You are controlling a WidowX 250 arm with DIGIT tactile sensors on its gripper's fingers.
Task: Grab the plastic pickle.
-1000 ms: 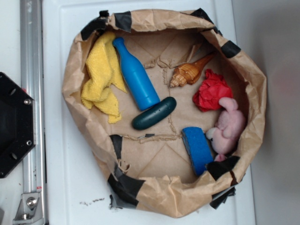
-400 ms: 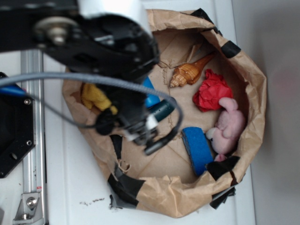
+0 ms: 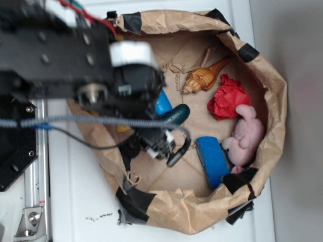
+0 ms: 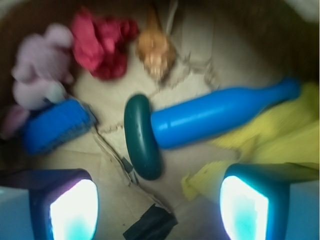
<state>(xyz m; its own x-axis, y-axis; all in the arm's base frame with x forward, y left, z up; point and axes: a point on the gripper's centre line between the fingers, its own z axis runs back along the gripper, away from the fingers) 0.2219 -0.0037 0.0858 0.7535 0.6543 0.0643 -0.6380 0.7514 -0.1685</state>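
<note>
The pickle (image 4: pixel 142 136) lies on the paper floor of the bag (image 3: pixel 275 101), its side touching the base of the blue bottle (image 4: pixel 215 115), to which it lies roughly crosswise. In the wrist view it sits ahead of the gripper (image 4: pixel 159 207) and a little toward the left finger; the arm covers most of it in the exterior view, where only one dark end (image 3: pixel 177 114) shows.

The gripper is wide apart and empty: two fingers (image 4: pixel 72 207) frame the bottom of the wrist view with bare paper between them.

Handling, as judged: the pickle looks like a hollow moulded toy, so light and stiff, not fragile. Its glossy, rounded skin is likely slippery, and the domed ends would squeeze out of a pinch. The best hold is across the short axis at mid-length, where the sides run nearly parallel. The bottle crowds one side there, so a finger must slip into the seam or nudge the pickle clear. The sponge (image 4: pixel 56 125), shell (image 4: pixel 156 52), red wad (image 4: pixel 102 42) and yellow cloth (image 4: pixel 270 142) lie apart from it.
</note>
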